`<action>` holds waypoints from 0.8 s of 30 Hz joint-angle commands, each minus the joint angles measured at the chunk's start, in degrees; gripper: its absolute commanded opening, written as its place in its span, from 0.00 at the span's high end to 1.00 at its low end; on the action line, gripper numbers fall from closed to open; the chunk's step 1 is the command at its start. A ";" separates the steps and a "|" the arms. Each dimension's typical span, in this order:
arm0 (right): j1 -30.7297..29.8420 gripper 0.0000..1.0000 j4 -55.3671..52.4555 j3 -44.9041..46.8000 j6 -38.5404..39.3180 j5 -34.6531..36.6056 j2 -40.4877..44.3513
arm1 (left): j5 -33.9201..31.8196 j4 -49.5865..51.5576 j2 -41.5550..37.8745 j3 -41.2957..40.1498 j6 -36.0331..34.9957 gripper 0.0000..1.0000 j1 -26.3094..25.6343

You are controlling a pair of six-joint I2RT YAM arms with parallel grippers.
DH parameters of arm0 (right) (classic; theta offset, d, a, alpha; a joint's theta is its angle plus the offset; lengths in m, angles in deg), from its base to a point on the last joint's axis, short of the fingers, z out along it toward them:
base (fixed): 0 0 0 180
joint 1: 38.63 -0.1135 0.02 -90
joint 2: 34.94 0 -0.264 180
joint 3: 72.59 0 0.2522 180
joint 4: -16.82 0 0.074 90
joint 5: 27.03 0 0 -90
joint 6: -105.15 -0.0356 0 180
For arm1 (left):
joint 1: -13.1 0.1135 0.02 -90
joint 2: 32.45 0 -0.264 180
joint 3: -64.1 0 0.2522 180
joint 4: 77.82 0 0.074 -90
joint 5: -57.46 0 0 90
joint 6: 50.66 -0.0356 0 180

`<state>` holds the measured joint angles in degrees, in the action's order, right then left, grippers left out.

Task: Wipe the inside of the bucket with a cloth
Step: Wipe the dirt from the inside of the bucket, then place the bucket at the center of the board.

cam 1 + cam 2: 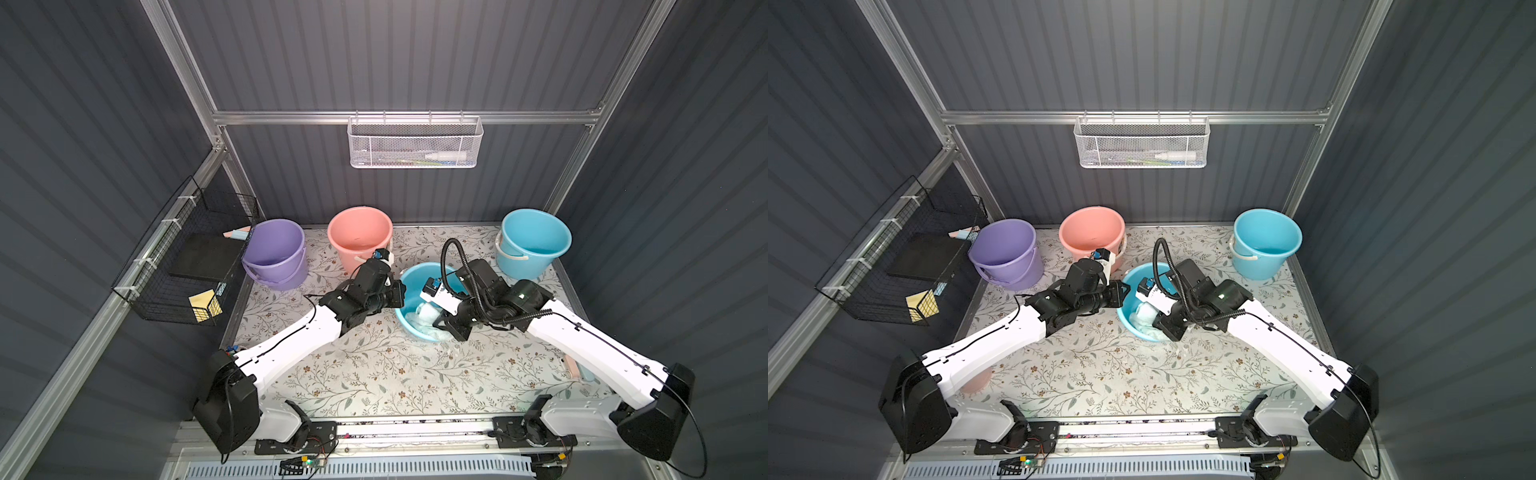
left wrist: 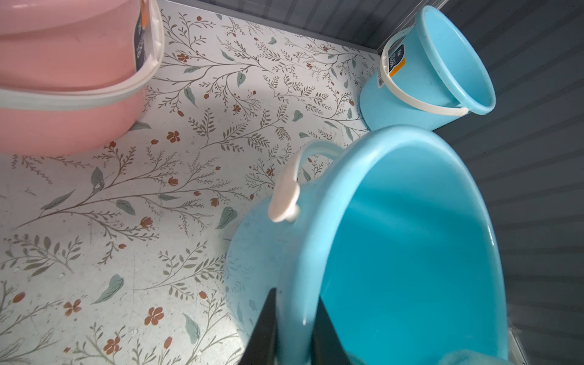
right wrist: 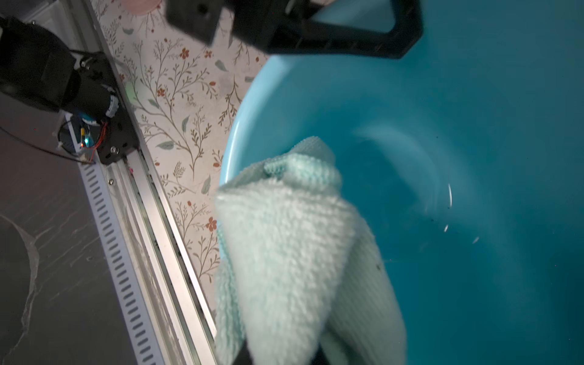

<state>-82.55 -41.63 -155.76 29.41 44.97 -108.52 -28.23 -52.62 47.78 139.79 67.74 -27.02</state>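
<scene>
The blue bucket sits on the flowered table. The left gripper pinches its rim. The right gripper is inside it, squeezing the cloth. Behind it, the pink bucket and the far blue bucket have dark labels, too blurry to read.

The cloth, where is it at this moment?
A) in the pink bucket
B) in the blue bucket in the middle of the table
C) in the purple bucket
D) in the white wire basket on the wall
B: the pale cloth lies bunched inside the middle blue bucket, against its wall.
</scene>
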 commanded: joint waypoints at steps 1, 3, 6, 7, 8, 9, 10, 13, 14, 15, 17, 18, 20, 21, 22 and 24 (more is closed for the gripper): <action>-0.33 1.00 12.15 0.40 -9.48 2.85 -0.23 | 1.24 -5.03 1.07 3.66 0.50 1.00 0.24; -0.29 1.00 15.58 0.50 -12.21 5.76 -0.33 | 1.10 -5.52 2.17 4.54 0.80 1.00 0.22; -0.29 1.00 16.69 -0.57 -15.20 14.74 -0.12 | 0.13 -4.77 3.88 6.34 1.52 1.00 0.22; -0.20 1.00 15.44 -1.40 -16.35 19.35 0.16 | 0.14 -4.23 4.50 7.14 2.20 1.00 0.22; -0.17 1.00 14.41 -2.01 -16.77 23.37 0.49 | -0.39 -4.10 5.16 8.04 3.61 1.00 0.26; -0.07 1.00 13.80 -2.38 -17.36 28.89 1.02 | -1.64 -3.59 6.07 9.47 4.39 1.00 0.22; 0.12 1.00 13.18 -2.76 -18.64 35.56 1.55 | -2.53 -3.05 7.14 10.96 4.77 1.00 0.28; 2.14 1.00 7.90 -5.40 -22.56 47.00 3.53 | -4.48 -2.15 10.66 15.37 6.03 1.00 0.30; 3.05 1.00 7.04 -5.87 -22.82 48.35 3.68 | -4.86 -1.97 11.87 16.85 6.33 1.00 0.28; 4.03 1.00 6.27 -6.09 -23.61 49.91 6.42 | -5.21 -1.69 13.52 18.35 6.60 1.00 0.35; 6.05 1.00 5.61 -5.86 -24.99 51.95 9.37 | -5.66 -0.55 16.91 23.78 7.08 1.00 0.67; 7.00 1.00 5.79 -5.51 -25.58 52.90 11.21 | -5.72 0.22 18.78 25.98 7.45 1.00 0.98; 8.41 1.00 7.10 -4.48 -24.74 54.28 14.47 | -5.55 1.22 21.93 29.81 8.18 1.00 1.88; 8.74 1.00 7.65 -3.96 -24.31 55.15 16.09 | -5.48 1.70 23.55 31.79 8.77 1.00 2.46; 8.99 1.00 7.72 -3.81 -24.07 56.13 17.29 | -5.46 2.03 25.01 33.75 9.26 1.00 3.04; 9.26 1.00 7.63 -3.88 -23.53 57.04 18.99 | -5.50 2.09 27.48 36.92 10.42 1.00 4.36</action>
<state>-73.61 -33.45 -159.58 6.59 97.06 -90.77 -32.62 -51.17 73.24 172.49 75.35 -24.63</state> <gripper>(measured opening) 0.089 0.169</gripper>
